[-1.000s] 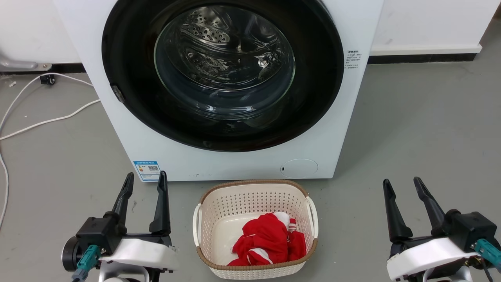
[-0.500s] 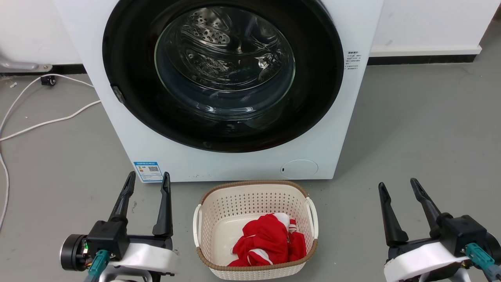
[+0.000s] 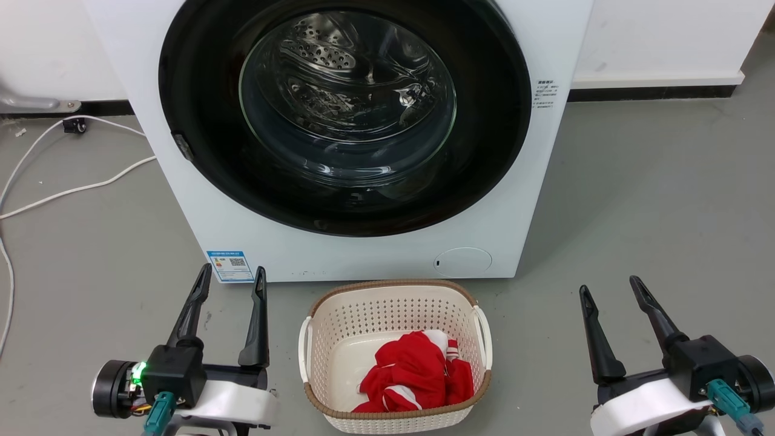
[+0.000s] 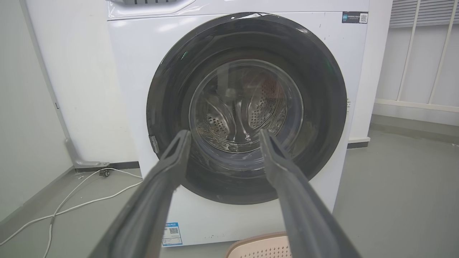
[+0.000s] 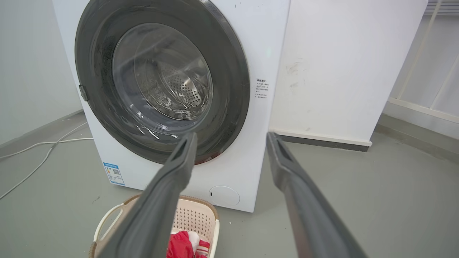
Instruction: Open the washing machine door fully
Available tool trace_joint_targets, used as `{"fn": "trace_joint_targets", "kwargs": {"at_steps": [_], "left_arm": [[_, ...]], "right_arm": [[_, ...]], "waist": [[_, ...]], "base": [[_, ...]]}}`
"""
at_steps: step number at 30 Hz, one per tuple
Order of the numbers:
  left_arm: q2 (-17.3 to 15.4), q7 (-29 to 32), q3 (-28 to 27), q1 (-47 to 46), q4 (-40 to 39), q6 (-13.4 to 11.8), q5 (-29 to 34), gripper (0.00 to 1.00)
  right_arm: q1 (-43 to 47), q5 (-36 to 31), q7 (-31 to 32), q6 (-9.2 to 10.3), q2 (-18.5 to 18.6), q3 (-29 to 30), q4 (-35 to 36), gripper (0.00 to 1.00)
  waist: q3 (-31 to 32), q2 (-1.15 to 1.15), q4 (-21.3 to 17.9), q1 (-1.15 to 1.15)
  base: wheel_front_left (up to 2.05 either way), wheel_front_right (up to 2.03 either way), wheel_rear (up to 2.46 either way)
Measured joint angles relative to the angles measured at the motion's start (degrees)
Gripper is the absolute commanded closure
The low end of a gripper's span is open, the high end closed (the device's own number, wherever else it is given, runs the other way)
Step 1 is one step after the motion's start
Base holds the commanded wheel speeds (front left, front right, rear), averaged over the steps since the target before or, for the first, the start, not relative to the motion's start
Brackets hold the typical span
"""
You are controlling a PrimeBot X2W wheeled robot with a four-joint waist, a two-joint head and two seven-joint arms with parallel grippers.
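The white washing machine (image 3: 548, 36) stands ahead of me. Its washing machine door (image 3: 496, 109), a glossy black disc with a clear glass bowl, lies flat against the front, with a small grey latch tab on its left rim. The same door (image 4: 322, 89) (image 5: 233, 71) faces both wrist cameras. Low at the left of the head view, my left gripper (image 3: 233, 275) stands open and empty over the floor. At the lower right my right gripper (image 3: 608, 289) is open too, holding nothing. Both are well short of the machine.
A cream laundry basket (image 3: 396, 287) with red and white clothing (image 3: 415, 372) sits on the grey floor just before the machine, between my arms. White cables (image 3: 66, 191) trail over the floor at the left. A white wall with a dark skirting runs behind.
The left gripper has turned and shifted slightly right in the head view, the right one a little toward the bottom and slightly left. The door and basket have not moved.
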State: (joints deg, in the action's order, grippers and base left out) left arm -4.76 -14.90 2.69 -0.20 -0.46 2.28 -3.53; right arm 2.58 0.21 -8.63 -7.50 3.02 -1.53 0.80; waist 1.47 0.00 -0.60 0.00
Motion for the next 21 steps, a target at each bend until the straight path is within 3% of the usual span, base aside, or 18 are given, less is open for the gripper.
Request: {"fn": "trace_joint_targets", "kwargs": {"at_steps": [14,15,16,17,21], "left_arm": [[1.1,-0.2,-1.3,0.2,0.9,1.1,0.3,0.0],[1.1,-0.2,-1.3,0.2,0.9,1.1,0.3,0.0],[1.2,-0.2,-1.4,0.2,0.9,1.1,0.3,0.0],[1.3,-0.2,-1.5,0.2,0.9,1.2,0.3,0.0],[1.4,-0.2,-1.5,0.2,1.1,1.3,0.3,0.0]], "right_arm": [[0.0,0.4,-0.1,-0.01,0.0,0.2,-0.2,0.0],[0.0,0.4,-0.1,-0.01,0.0,0.2,-0.2,0.18],[0.0,0.3,-0.1,-0.01,0.0,0.3,-0.3,0.72],[0.0,0.8,-0.1,-0.01,0.0,0.5,-0.4,1.0],[0.0,1.8,-0.5,-0.01,0.0,0.5,-0.4,1.0]], "waist": [[-0.3,0.0,0.1,0.0],[-0.3,0.0,0.1,0.0],[-0.3,0.0,0.1,0.0],[-0.2,0.0,0.0,0.0],[-0.2,0.0,0.1,0.0]], "base": [[0.0,0.0,0.0],[0.0,0.0,0.0],[0.0,0.0,0.0],[0.0,0.0,0.0],[0.0,0.0,0.0]]}}
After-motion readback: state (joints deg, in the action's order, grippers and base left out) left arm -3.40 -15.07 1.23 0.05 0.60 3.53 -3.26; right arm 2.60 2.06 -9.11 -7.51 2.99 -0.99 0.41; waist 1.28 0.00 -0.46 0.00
